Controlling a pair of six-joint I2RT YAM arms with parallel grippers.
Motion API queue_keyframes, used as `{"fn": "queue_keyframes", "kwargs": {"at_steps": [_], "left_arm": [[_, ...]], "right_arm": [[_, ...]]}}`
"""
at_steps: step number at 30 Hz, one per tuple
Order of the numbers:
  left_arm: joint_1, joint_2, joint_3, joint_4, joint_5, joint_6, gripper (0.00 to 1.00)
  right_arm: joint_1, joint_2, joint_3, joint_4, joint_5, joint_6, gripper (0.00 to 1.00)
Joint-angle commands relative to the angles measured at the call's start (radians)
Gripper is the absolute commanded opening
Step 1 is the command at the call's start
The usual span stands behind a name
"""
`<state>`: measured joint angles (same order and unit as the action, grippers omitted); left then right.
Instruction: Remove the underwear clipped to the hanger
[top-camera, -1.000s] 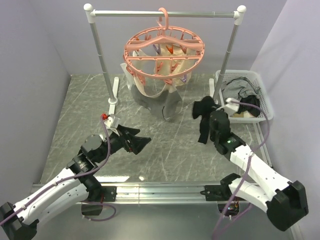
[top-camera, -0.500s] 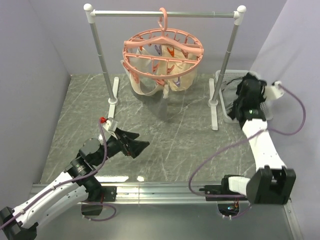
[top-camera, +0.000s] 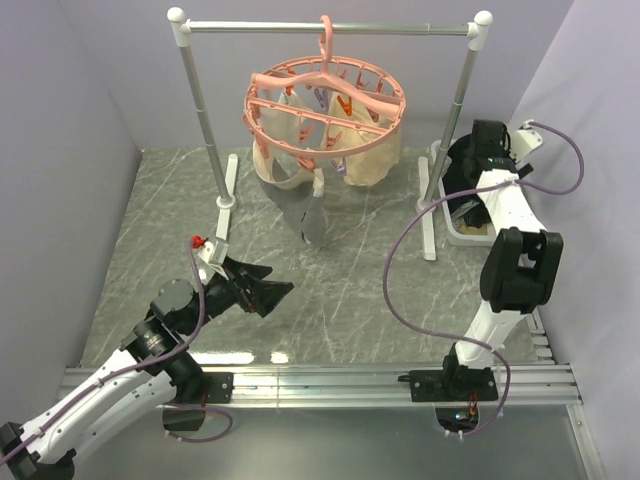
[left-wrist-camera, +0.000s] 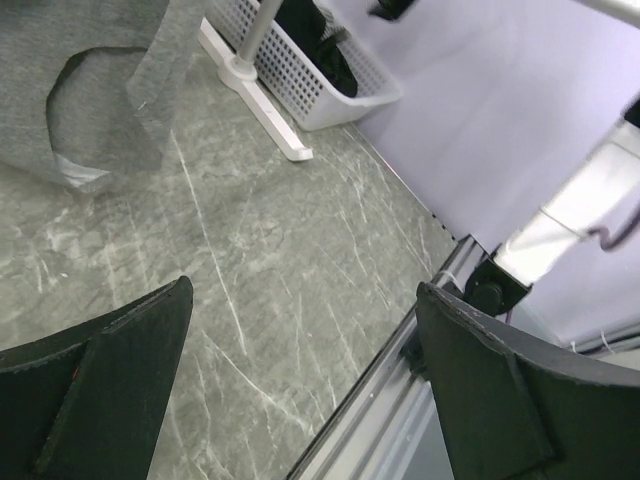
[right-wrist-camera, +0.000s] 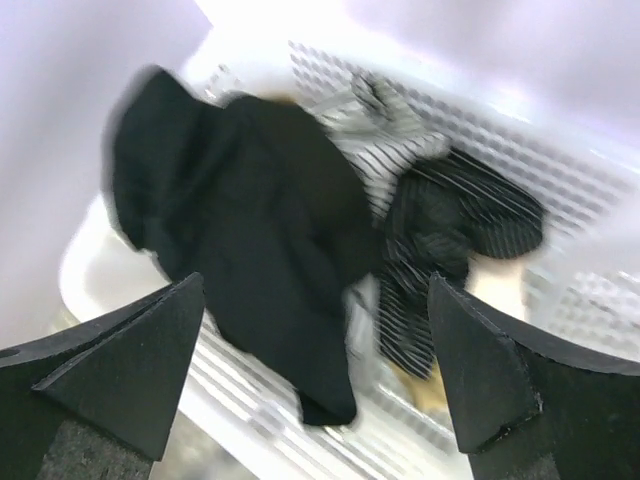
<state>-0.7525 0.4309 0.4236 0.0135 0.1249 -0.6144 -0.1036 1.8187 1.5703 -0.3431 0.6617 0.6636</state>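
Observation:
The salmon-pink hanger (top-camera: 325, 105) hangs by its hook from the silver rail. Cream underwear (top-camera: 372, 160) and a grey piece (top-camera: 312, 215) are still clipped under it; the grey piece (left-wrist-camera: 90, 100) also shows in the left wrist view. My right gripper (top-camera: 468, 172) is over the white basket with its jaws wide open (right-wrist-camera: 320, 400). A black underwear (right-wrist-camera: 250, 240) lies blurred between and beyond the fingers, free of them, over the basket's rim. My left gripper (top-camera: 278, 298) hovers open over the table, in front of the hanger, with nothing between its fingers (left-wrist-camera: 300, 380).
The white basket (right-wrist-camera: 560, 170) at the right wall holds striped and dark garments (right-wrist-camera: 450, 230). The rail's two posts stand on white feet (top-camera: 428, 240), one right beside the basket (left-wrist-camera: 300, 90). A metal track (top-camera: 320, 385) runs along the near table edge.
My right arm swung from the table's middle to the basket carrying the black underwear, then opened and let it go. The hanger is swaying. The left arm drew back slightly.

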Motion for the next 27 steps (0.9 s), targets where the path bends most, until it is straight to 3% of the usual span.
{"fn": "queue_keyframes", "kwargs": {"at_steps": [1,5,7,12,17,21,27], "left_arm": [[-0.004,-0.024,0.044,-0.006,-0.044,-0.01,0.99],[-0.004,-0.044,0.053,-0.05,-0.09,-0.047,0.99],[-0.005,-0.047,0.06,-0.075,-0.122,-0.088,0.99],[-0.004,-0.047,0.057,-0.08,-0.146,-0.059,1.0],[-0.002,0.012,0.063,-0.084,-0.154,0.016,1.0],[-0.004,0.092,0.108,-0.119,-0.223,0.022,0.99],[-0.005,0.215,0.118,0.046,-0.324,0.134,1.0]], "right_arm": [[-0.002,-0.168,-0.081,0.016,0.009,-0.004,0.99],[0.004,-0.414,-0.243,0.021,-0.138,0.004,0.99],[0.008,-0.519,-0.399,0.073,-0.32,-0.012,0.97],[0.137,-0.818,-0.667,0.159,-0.548,-0.111,0.95],[0.326,-0.81,-0.623,0.09,-0.783,-0.281,0.94],[0.525,-0.823,-0.653,0.111,-0.758,-0.332,0.93],[0.602,-0.849,-0.711,0.151,-0.777,-0.297,0.93]]}}
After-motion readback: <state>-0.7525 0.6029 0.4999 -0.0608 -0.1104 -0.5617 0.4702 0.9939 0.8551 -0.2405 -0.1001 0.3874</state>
